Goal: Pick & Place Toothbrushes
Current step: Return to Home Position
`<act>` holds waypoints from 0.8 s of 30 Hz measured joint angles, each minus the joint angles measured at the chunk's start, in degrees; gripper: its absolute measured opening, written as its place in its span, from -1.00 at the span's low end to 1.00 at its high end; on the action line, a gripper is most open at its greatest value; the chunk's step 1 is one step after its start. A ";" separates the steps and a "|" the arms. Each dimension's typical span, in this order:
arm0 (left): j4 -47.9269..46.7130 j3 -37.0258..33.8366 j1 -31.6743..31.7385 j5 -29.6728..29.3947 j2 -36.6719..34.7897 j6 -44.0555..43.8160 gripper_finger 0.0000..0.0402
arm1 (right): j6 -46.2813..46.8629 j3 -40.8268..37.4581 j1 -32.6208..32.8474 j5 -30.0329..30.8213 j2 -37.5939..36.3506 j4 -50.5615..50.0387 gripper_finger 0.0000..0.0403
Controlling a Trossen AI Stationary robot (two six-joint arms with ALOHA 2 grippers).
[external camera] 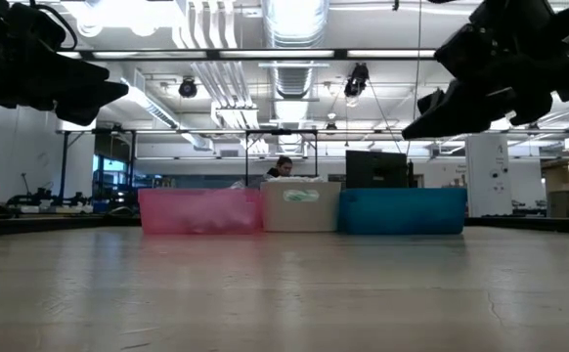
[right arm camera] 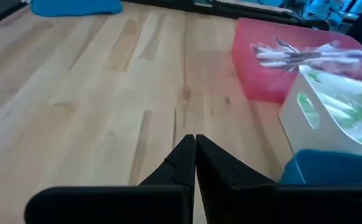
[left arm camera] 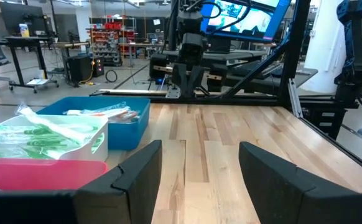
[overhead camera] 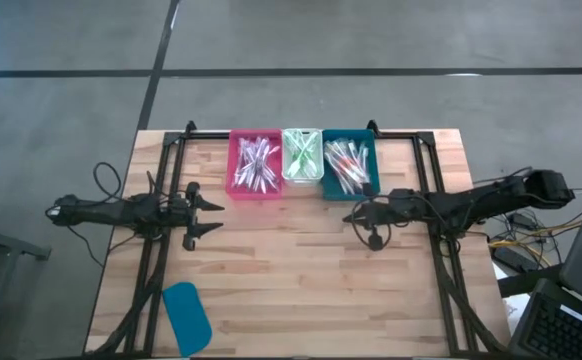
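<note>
Dark left claw (overhead camera: 218, 217) gapes aloft, right claw (overhead camera: 348, 217) pinched.

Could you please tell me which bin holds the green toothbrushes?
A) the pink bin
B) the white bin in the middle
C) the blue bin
B: in the high view the green toothbrushes lie in the white bin, which stands between the pink bin and the blue bin.

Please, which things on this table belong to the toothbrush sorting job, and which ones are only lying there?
Belong to the job:
thin violet-accented toothbrushes in the pink rectangular plastic bin; green-accented toothbrushes in the white bin; orange-red-accented toothbrushes in the blue bin.

Just lying about:
the flat teal rounded-rectangle lid, apart from the bins on the wooden table.
</note>
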 joint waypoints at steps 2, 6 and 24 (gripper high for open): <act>0.01 0.00 0.00 0.00 0.00 -0.01 0.09 | -0.04 -0.93 -0.03 0.10 -0.58 0.08 -0.96; 0.02 0.00 0.00 0.02 0.00 -0.02 0.08 | 1.72 -3.08 -0.01 -0.01 -3.65 -0.29 -0.96; 0.28 -0.11 0.00 0.07 0.02 0.00 0.08 | -1.37 -16.57 -0.05 0.07 -37.82 3.30 -0.96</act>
